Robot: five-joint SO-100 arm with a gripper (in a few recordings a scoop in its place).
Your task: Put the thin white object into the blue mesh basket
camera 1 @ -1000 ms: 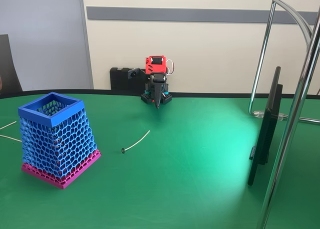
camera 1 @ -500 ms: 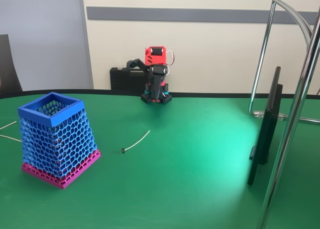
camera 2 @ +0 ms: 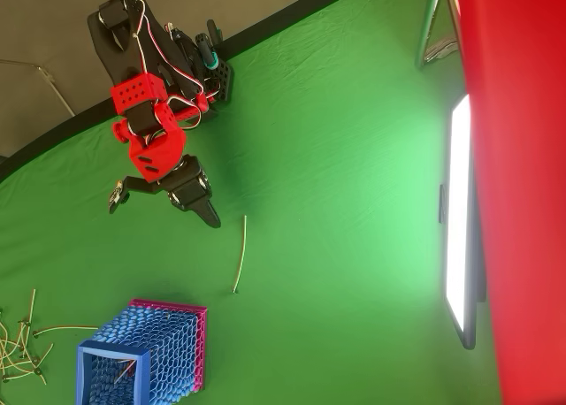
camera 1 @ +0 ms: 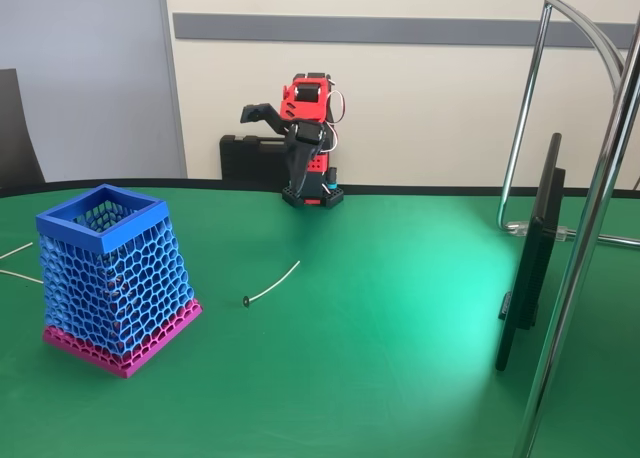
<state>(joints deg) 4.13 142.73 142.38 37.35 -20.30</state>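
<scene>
**White stick on the felt, arm raised with jaws shut**

White, slender and slightly curved, the thin stick with a small dark tip (camera 1: 272,283) lies flat on the green table cloth (camera 1: 400,318), in the open, untouched; the blue honeycomb-mesh basket with a magenta base band (camera 1: 110,278) stands upright to its left in the fixed view, apart from it; the red and black gripper (camera 2: 164,206) hangs above the cloth, jaws spread, empty; loose pale sticks (camera 2: 22,347) lie beside the basket
</scene>
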